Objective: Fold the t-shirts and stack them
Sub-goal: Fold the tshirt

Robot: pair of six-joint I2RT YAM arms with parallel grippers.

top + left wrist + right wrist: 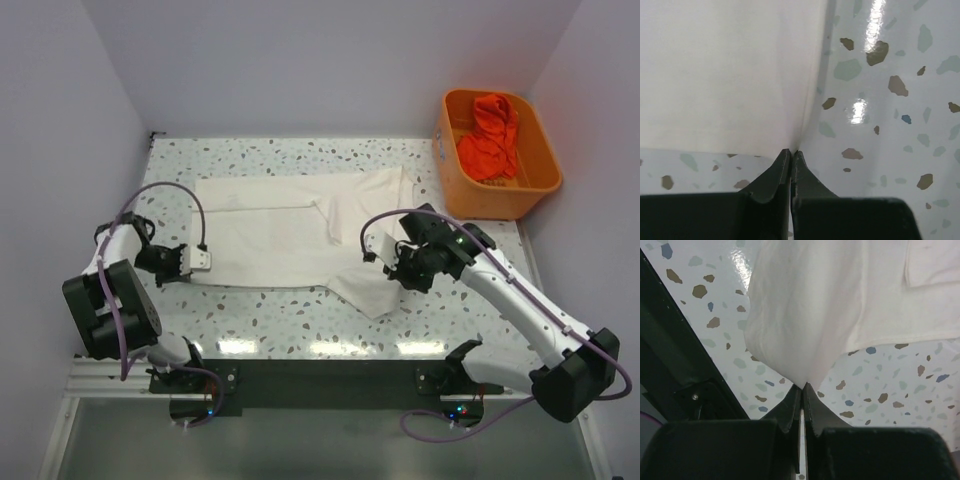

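White t-shirt lies spread on the counter between my fingers: left fingers clenched on its edge, right fingers pinching a lifted corner. An orange tub sits beyond the right fingers, well apart.

Your site reads as a robotics lab test cell. Evidence as follows. Plain pale walls box the table in on three sides. The table top is glossy with a speckled terrazzo pattern, and lamp glare shows along its near edge. Your left arm and right arm stand on a black base plate, with a metal rail alongside at the near edge. Purple cables loop loose off the arms. Props are sparse: one white t-shirt lies on the top, and one orange tub sits far right.
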